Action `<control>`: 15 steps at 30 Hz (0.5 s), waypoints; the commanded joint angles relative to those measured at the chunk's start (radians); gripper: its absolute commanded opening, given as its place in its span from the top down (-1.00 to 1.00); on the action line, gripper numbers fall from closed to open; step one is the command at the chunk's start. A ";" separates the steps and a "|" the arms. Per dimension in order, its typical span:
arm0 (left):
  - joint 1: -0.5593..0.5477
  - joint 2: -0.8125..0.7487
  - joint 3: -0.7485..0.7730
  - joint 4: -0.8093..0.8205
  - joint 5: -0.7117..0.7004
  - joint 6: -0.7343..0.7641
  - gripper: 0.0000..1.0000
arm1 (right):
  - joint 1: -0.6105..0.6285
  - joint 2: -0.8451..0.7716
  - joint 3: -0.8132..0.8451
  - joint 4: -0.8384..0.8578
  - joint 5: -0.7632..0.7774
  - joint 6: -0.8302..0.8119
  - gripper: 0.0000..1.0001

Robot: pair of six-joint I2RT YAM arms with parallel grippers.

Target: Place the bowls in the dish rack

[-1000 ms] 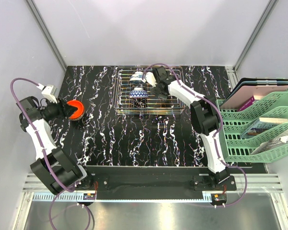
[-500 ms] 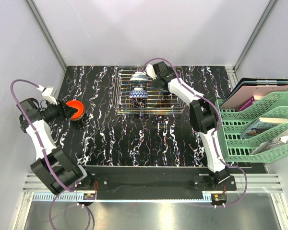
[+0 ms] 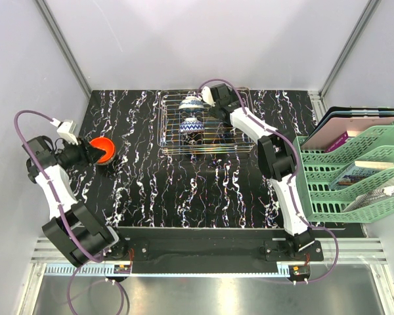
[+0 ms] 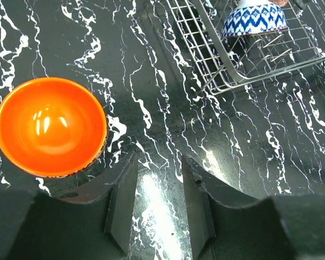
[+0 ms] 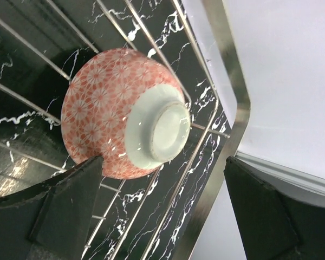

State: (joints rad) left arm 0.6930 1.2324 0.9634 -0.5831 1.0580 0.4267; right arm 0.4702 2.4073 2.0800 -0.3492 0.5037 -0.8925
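Observation:
An orange bowl (image 3: 102, 149) (image 4: 50, 126) stands upright on the black marbled table, far left. My left gripper (image 3: 92, 153) (image 4: 158, 179) hovers beside it, open, with only table between its fingers and the bowl just outside the left finger (image 4: 122, 200). The wire dish rack (image 3: 240, 134) (image 4: 227, 70) (image 5: 227, 59) sits at the back centre with two blue-and-white bowls (image 3: 192, 126) (image 4: 254, 19) in it. A red flower-patterned bowl (image 5: 119, 114) lies tipped on the rack wires, foot towards the camera. My right gripper (image 3: 215, 108) (image 5: 162, 179) stands wide open around it, holding nothing.
Green stacked plastic trays (image 3: 354, 170) with papers and folders stand at the right edge. Grey enclosure walls close in the left, back and right; the rack's far rim lies near the back wall.
The right gripper has drawn back towards the rack's far edge, still wide open. The rack and its blue bowls shifted slightly. The left arm has barely moved.

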 commanded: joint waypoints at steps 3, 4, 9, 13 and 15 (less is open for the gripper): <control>0.016 0.012 0.000 0.068 -0.100 -0.047 0.21 | 0.001 -0.198 -0.122 0.015 -0.074 0.090 -0.99; 0.017 0.016 -0.003 0.106 -0.128 -0.063 0.21 | 0.002 -0.221 -0.151 0.004 -0.118 0.110 -0.99; 0.017 0.079 -0.006 0.210 -0.312 -0.128 0.16 | 0.002 -0.373 -0.227 -0.053 -0.284 0.262 -1.00; 0.017 0.174 0.035 0.233 -0.388 -0.129 0.11 | 0.002 -0.479 -0.288 -0.062 -0.433 0.360 -0.99; 0.016 0.238 0.067 0.239 -0.414 -0.117 -0.01 | 0.002 -0.522 -0.304 -0.079 -0.499 0.408 -0.99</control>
State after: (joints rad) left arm 0.7040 1.3834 0.9638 -0.4202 0.7536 0.3153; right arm 0.4702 2.0174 1.7996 -0.4179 0.1928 -0.6209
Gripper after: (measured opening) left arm 0.450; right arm 0.994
